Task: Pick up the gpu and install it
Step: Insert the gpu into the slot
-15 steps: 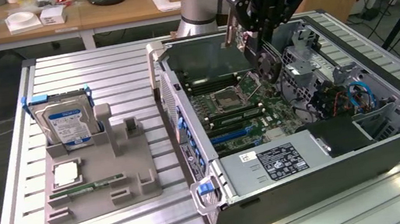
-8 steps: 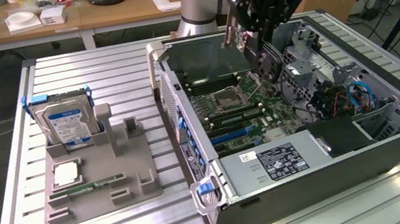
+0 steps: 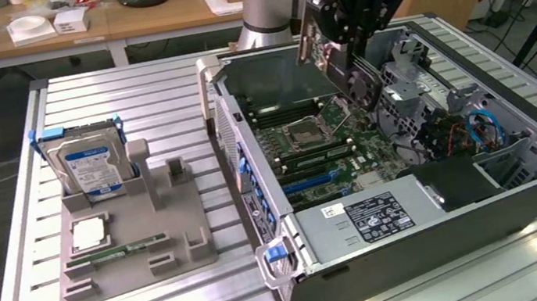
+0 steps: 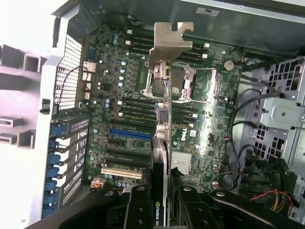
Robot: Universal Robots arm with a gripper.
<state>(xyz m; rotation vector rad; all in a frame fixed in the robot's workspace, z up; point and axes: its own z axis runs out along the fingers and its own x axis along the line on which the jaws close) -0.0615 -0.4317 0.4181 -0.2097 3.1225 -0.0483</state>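
Above open PC case (image 3: 449, 235): noted gpu (image 3: 365, 85) pinched by pincer (image 3: 340, 42), hanging tilted, apparently clear of mobo (image 3: 342, 148) and case walls, w/ open room around. Inside case: CPU socket (image 3: 306, 136), labelled PSU (image 3: 373, 219) at near wall. On bench (image 3: 133, 83), ext. view's left: grey holder (image 3: 136, 256) w/ hard drive (image 3: 90, 164) upright. Wrist view adds gpu edge-on, silver bracket (image 4: 169, 40) over mobo, blue slot (image 4: 131, 134) just beside.

the arm (image 3: 264, 5) rises at the back of the exterior view, its wrist bent downward. the black end effector (image 3: 344, 49) points down, two fingers (image 4: 138, 210) clamped on either face of the gpu (image 3: 360, 86), gripping it edge-on.
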